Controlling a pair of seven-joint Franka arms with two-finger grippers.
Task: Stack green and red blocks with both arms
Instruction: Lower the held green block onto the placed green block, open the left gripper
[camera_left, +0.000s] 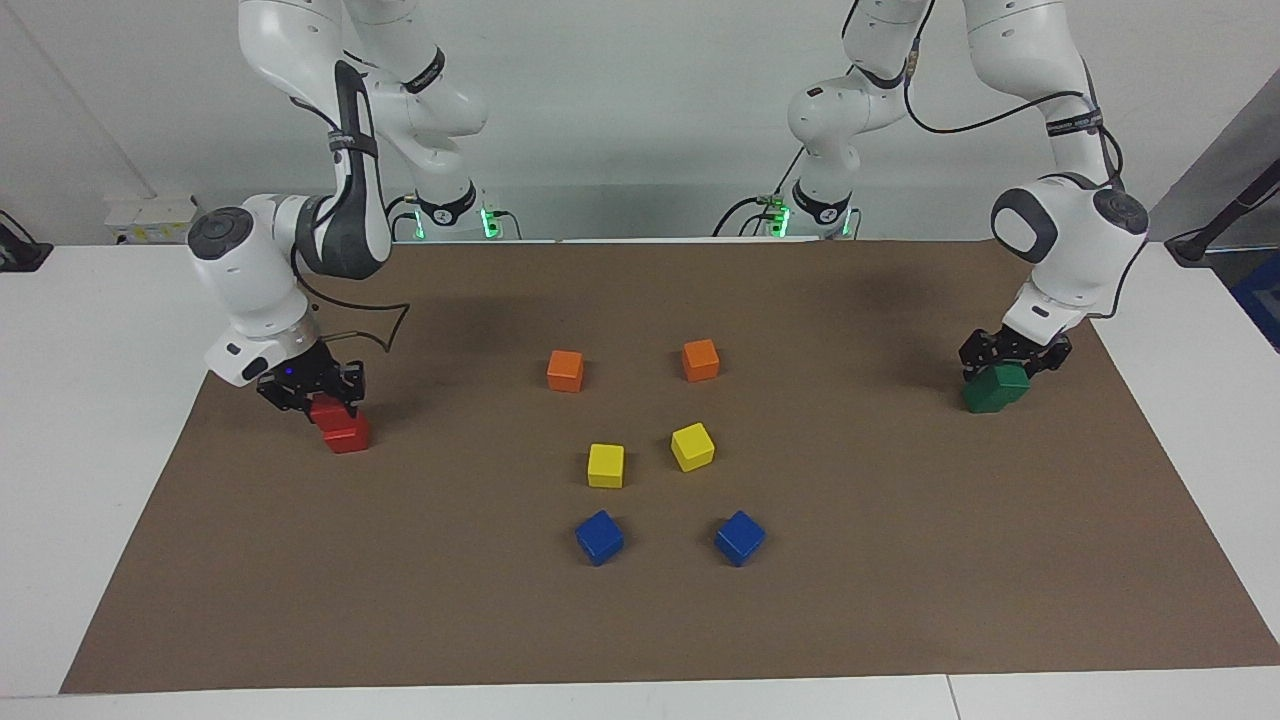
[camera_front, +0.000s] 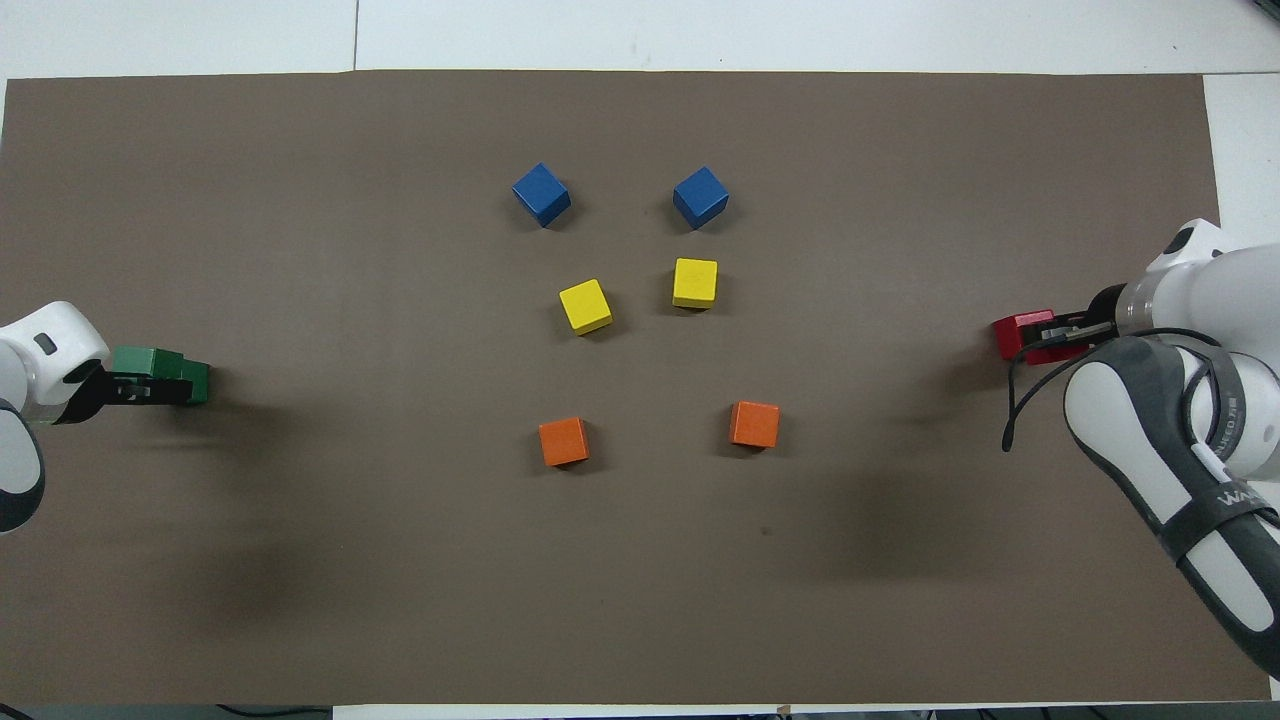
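Note:
Toward the right arm's end of the table, two red blocks are stacked: the upper red block (camera_left: 325, 410) rests a little askew on the lower red block (camera_left: 348, 436). My right gripper (camera_left: 322, 404) is shut on the upper one; the stack also shows in the overhead view (camera_front: 1012, 334). Toward the left arm's end, my left gripper (camera_left: 1008, 368) has let go of a green block (camera_left: 998, 386). In the overhead view that upper green block (camera_front: 140, 360) sits over a second green block (camera_front: 197, 380), largely hidden in the facing view.
In the middle of the brown mat (camera_left: 900, 560) lie two orange cubes (camera_left: 565, 370) (camera_left: 700, 360) nearest the robots, then two yellow cubes (camera_left: 606, 465) (camera_left: 692, 446), then two blue cubes (camera_left: 599, 537) (camera_left: 740, 537) farthest from them.

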